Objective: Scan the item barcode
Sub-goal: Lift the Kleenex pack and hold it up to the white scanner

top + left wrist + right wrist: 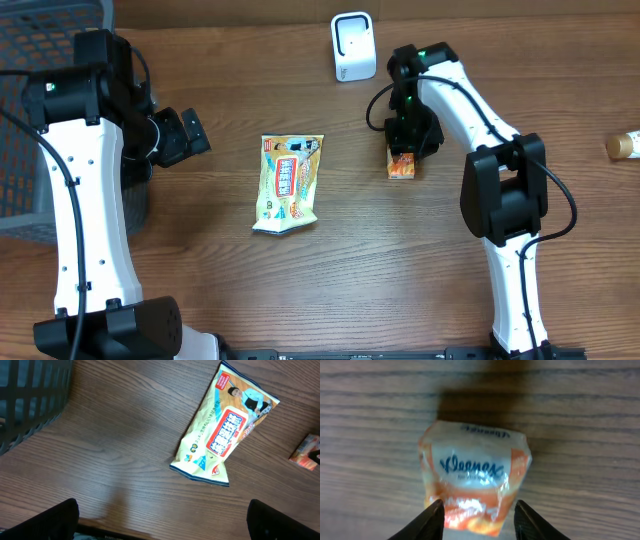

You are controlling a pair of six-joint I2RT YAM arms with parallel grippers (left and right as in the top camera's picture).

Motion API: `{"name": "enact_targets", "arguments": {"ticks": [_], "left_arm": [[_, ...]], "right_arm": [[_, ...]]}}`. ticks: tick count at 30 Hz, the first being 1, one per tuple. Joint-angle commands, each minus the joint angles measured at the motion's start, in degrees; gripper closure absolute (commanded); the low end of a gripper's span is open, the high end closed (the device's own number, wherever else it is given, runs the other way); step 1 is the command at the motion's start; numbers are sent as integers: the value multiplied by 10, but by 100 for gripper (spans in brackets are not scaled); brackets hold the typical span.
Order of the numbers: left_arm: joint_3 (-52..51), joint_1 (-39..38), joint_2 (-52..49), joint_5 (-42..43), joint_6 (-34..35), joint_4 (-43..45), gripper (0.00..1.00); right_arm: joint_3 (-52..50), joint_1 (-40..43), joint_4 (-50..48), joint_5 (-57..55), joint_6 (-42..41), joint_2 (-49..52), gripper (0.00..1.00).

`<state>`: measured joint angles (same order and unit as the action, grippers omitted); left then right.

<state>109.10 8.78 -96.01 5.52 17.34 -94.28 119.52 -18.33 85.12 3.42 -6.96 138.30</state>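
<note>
Right gripper straddles the tissue pack, its 2 fingers flanking the pack's near end; I cannot tell whether they pinch it. I see the pack on the table near the scanner. Left gripper is spread wide.

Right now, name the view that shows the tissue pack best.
Right wrist: the tissue pack sits mid-frame, logo legible. Overhead shows it small, half under the right pincer. Left wrist catches only a blurred corner.
</note>
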Motion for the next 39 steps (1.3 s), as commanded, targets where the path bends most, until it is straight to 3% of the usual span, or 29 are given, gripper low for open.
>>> {"name": "enact_targets", "arguments": {"ticks": [1,8,9,13,18,20,24,33,39], "left_arm": [[0,6,1,0,-11,1,0],[0,6,1,0,-11,1,0],[0,6,1,0,-11,1,0],[0,6,1,0,-11,1,0],[0,6,1,0,-11,1,0],[0,6,1,0,-11,1,0],[0,6,1,0,-11,1,0],[0,6,1,0,-11,1,0],[0,6,1,0,-11,1,0]], "right_arm": [[-18,4,-10,-40,-27,1,55],[-48,4,-37,-40,-31,1,63],[-48,4,-39,-40,-31,1,74],[-48,4,-40,-37,-36,1,96],[-34,10,-35,71,3,0,96],[-7,30,-31,234,78,-1,96],[-2,74,-21,438,188,0,96],[-2,113,22,595,332,0,96],[-2,113,107,681,499,0,96]]}}
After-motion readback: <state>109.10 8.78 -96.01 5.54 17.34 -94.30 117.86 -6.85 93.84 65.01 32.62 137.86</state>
